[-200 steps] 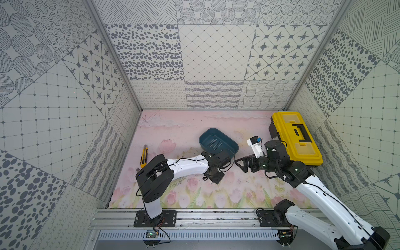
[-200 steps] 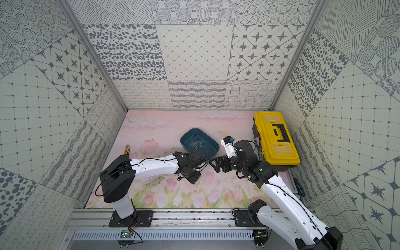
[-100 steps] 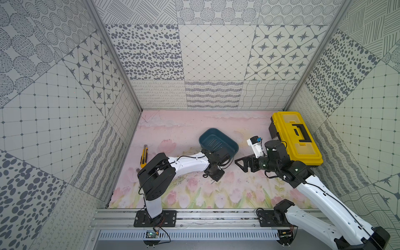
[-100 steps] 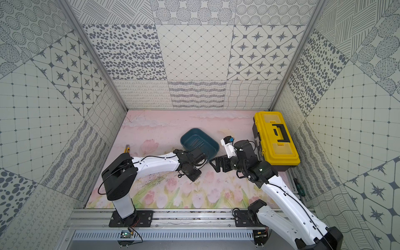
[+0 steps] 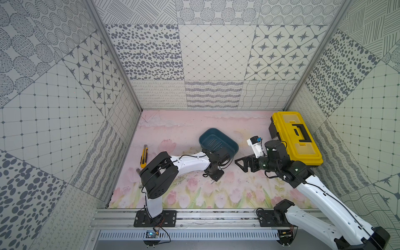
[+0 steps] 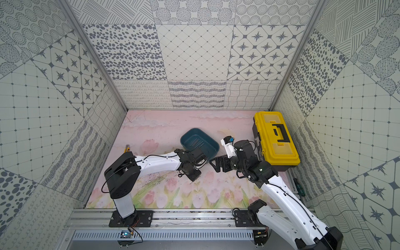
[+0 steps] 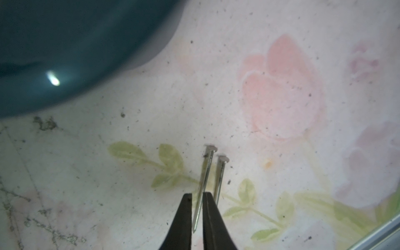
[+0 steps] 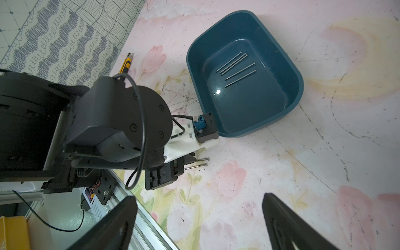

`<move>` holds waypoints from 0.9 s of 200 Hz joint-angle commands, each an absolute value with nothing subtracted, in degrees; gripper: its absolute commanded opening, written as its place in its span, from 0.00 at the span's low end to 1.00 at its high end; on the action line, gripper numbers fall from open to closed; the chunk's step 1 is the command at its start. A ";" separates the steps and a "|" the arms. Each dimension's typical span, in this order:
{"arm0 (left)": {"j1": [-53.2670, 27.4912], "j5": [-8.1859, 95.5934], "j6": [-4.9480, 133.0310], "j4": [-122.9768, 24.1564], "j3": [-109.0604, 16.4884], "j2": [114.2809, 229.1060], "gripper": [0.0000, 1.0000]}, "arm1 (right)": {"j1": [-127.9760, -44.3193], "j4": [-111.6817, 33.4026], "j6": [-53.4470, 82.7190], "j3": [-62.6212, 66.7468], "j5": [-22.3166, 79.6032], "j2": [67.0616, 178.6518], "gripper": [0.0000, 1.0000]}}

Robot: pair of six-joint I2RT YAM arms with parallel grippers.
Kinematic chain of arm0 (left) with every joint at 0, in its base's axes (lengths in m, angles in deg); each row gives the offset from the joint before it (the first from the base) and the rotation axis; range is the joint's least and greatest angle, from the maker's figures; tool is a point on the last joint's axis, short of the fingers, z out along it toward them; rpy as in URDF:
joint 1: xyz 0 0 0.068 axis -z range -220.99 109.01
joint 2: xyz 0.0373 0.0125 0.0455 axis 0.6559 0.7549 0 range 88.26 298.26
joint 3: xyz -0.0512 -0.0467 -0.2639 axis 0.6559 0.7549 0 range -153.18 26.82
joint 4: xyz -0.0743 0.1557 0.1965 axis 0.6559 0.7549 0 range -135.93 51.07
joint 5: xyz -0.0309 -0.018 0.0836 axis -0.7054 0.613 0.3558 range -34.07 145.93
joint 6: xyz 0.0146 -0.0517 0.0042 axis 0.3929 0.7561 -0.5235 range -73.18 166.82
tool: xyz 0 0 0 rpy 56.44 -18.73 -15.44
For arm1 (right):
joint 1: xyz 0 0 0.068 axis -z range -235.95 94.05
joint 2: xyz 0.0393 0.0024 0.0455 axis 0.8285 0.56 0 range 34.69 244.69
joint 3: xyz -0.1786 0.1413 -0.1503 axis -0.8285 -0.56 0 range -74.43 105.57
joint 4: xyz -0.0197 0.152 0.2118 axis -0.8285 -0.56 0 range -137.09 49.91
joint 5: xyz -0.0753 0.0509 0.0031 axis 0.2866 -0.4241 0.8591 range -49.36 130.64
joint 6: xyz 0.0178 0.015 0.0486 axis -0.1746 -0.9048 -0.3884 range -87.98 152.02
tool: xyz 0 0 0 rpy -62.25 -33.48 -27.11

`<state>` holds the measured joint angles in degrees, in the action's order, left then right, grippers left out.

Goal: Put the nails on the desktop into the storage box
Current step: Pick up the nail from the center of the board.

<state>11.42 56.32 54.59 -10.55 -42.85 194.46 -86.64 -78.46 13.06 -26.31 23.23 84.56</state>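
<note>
Left wrist view: my left gripper is slightly open around one thin grey metal nail, low over the pale pink tulip-printed desktop. A second nail lies just beside it, partly behind one finger. Both are near the shallow dark teal plastic storage box, where five more nails already lie. My right gripper hangs wide open, empty.

We see a yellow toolbox, lid shut, black handle on top. A green-handled tool lies near it. A yellow knife lies well apart from the toolbox.
</note>
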 commanded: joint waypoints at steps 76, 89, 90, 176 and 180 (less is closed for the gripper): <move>11.16 54.90 53.16 -8.71 -43.76 194.85 0.15 | -86.97 -77.62 12.73 -24.47 24.08 84.25 0.96; 11.18 54.71 53.15 -8.66 -43.88 195.03 0.15 | -86.97 -77.62 12.76 -24.45 24.07 84.17 0.96; 11.15 54.71 53.19 -8.66 -43.87 195.04 0.15 | -86.97 -77.62 12.77 -24.43 24.10 84.13 0.96; 11.26 54.54 53.33 -8.81 -43.58 195.91 0.15 | -86.93 -78.01 12.89 -24.73 24.28 83.48 0.96; 11.17 54.58 53.33 -8.79 -43.54 195.91 0.15 | -86.92 -78.06 12.93 -24.76 24.34 83.47 0.96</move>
